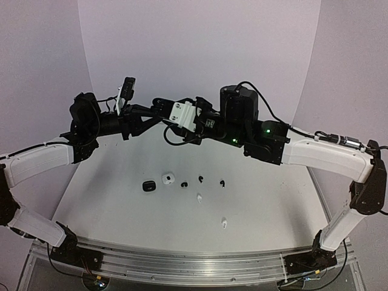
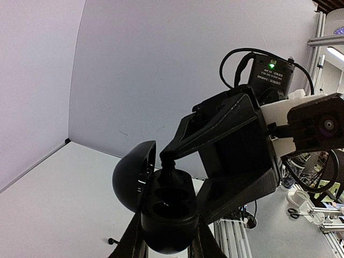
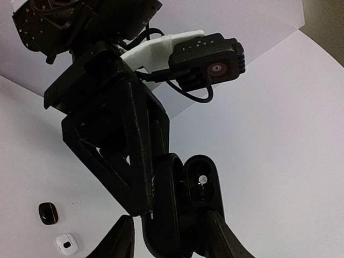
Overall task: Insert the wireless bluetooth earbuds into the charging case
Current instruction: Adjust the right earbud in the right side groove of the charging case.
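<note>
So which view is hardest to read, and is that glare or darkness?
Left wrist view: the black case merges with the right gripper above it. Right wrist view: black on black against the bright table. Top view: evenly lit, but earbuds tiny.

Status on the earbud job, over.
Left gripper shut on open black case. Right gripper open at its sockets. Five earbuds loose on table. Nothing blocking.
</note>
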Motion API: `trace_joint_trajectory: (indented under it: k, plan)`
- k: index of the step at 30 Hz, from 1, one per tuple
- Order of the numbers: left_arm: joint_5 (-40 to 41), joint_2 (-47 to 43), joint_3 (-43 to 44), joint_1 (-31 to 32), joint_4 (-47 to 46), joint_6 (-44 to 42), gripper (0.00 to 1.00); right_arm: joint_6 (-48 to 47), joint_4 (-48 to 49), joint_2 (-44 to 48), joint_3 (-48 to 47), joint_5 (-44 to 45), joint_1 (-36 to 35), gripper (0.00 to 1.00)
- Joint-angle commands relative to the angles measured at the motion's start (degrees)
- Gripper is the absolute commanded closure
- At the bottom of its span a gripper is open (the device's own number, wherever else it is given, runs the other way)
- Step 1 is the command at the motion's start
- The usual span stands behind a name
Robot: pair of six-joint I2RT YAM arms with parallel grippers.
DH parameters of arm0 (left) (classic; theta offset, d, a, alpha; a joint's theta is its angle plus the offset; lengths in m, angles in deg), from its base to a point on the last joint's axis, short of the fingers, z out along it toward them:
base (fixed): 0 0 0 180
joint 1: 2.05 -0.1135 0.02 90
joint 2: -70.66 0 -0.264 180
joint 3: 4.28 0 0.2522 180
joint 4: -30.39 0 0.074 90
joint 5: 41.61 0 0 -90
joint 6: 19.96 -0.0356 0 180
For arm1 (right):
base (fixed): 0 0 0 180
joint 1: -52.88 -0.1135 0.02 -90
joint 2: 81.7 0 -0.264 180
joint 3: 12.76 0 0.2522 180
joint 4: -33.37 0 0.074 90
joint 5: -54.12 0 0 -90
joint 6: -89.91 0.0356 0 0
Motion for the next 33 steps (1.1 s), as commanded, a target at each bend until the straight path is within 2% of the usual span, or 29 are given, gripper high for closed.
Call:
trace_joint_trajectory:
  k: [1, 7, 11, 12, 20, 25, 29, 33]
  plan:
    - [0.7, -0.8, 1.4, -0.1, -4.5, 0.9, 1.0, 1.2, 0.8, -0.1, -1.2, 0.7, 0.0, 0.6]
    - [1.2, -0.8, 1.3, -0.2, -4.9, 1.1, 1.0, 2.0, 0.7, 0.1, -1.0, -0.1, 0.0, 0.61]
    - [1.4, -0.8, 1.0, -0.2, -4.3, 0.9, 1.0, 2.6, 0.8, 0.2, -1.5, -0.2, 0.0, 0.42]
    - [1.4, -0.9, 0.9, -0.2, -4.1, 0.6, 1.0, 2.8, 0.8, 0.2, -1.9, -0.3, 0.0, 0.4]
    - [2.0, -1.3, -0.4, -0.2, -2.5, 0.0, 1.0, 3.6, 1.0, -0.5, -4.7, -1.2, 0.0, 0.31]
    - [3.0, -1.4, -1.0, -0.7, -1.3, 0.2, 1.0, 6.0, 1.1, 0.1, -7.3, -5.4, 0.0, 0.29]
    - [4.0, -1.6, -1.1, -1.7, -1.1, 0.8, 1.0, 12.2, 1.1, 0.8, -10.9, -6.6, 0.3, 0.24]
    - [6.1, -1.9, -1.6, -4.2, -0.7, 3.1, 1.0, 31.1, 0.6, 1.2, -14.8, -6.7, 6.6, 0.19]
